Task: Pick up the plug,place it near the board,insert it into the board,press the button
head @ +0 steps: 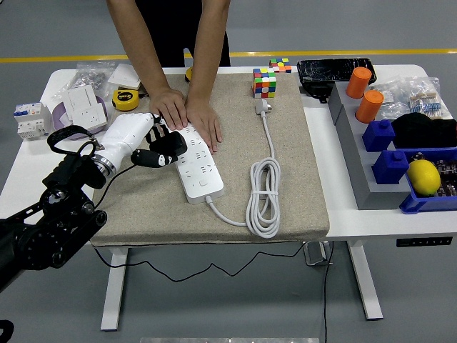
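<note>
Beige mat (143,207): white plug (262,106) far right of left robot hand (153,143) holding a black plug.

Grey floor (400,28), yellow line (343,53)

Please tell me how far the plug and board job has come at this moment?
The black plug is picked up and brought to the power strip; the white plug lies unplugged on the beige mat, beside the coloured cube. In hand: the robot's left hand reaches the white power strip's left edge, holding the black plug, while a person's hands press the strip's far end. Left: inserting the plug, pressing the button.
</note>
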